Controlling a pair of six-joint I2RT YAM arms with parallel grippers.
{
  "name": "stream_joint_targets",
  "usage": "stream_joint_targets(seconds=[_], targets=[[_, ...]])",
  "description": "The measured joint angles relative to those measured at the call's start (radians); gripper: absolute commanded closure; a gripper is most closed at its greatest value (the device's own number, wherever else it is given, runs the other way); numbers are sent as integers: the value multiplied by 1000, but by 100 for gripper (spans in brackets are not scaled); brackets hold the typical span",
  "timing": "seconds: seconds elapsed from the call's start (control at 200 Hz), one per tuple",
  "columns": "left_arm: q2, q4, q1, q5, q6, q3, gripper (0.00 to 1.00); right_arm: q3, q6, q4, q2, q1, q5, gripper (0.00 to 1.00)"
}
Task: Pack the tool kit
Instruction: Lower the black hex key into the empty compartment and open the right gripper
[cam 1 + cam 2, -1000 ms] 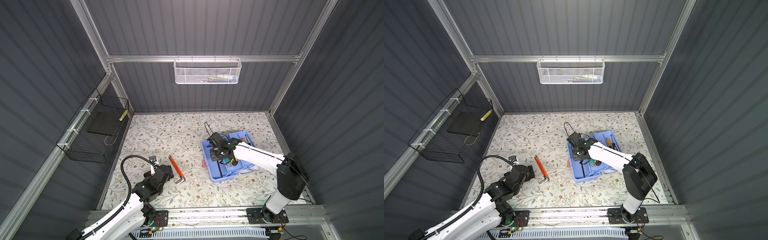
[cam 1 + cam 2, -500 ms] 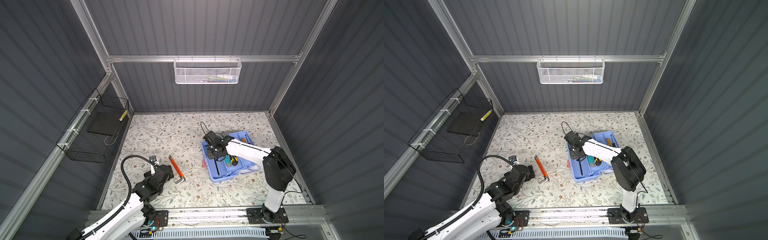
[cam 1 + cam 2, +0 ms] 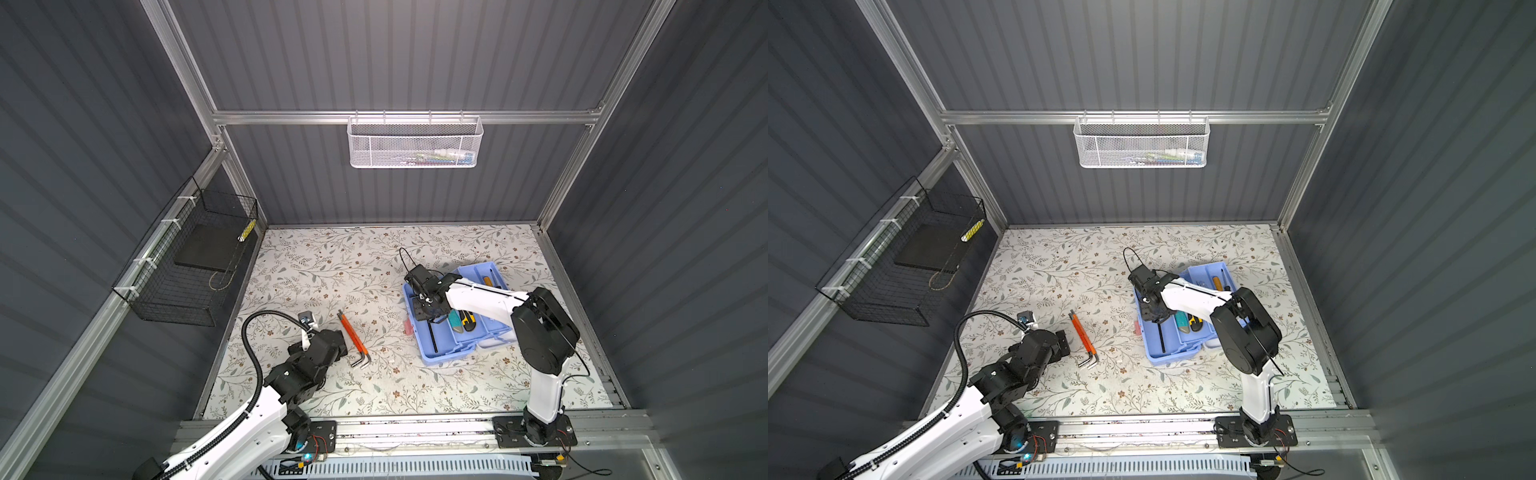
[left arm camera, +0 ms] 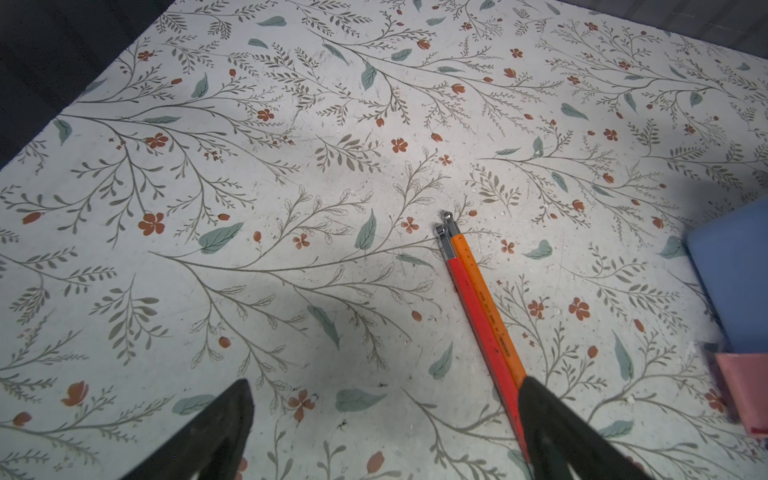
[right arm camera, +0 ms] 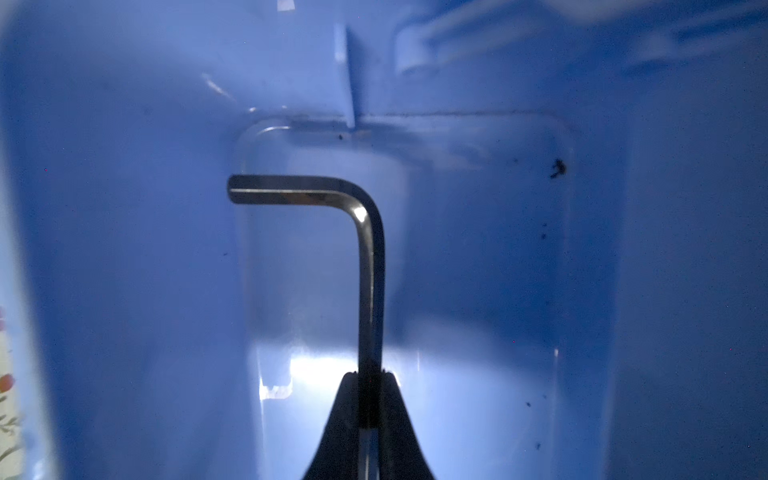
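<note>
Steel hex key (image 5: 371, 291), stiff, probably slippery, clamped by its shank in right fingers (image 5: 336, 436) inside tool kit (image 5: 124, 249); left fingers (image 4: 212, 436) gape.

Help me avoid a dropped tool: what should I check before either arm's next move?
1. Right gripper shut on dark metal L-shaped hex key: ok.
2. Hex key inside light blue plastic box: ok.
3. Hex key resting on box floor: cannot tell.
4. Left gripper open: ok.
5. Orange and red sleeved metal hex keys centred in left gripper: not ok, they lie by one finger.
</note>
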Motion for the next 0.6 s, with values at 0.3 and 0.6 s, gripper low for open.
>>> stream_joint_targets(seconds=[0.3,0.6], targets=[[1,0,0,0,1,0,0,5,-1,16,3,-3,-2,73],[0,0,0,0,1,0,1,8,-2,-36,-84,13,5,67]])
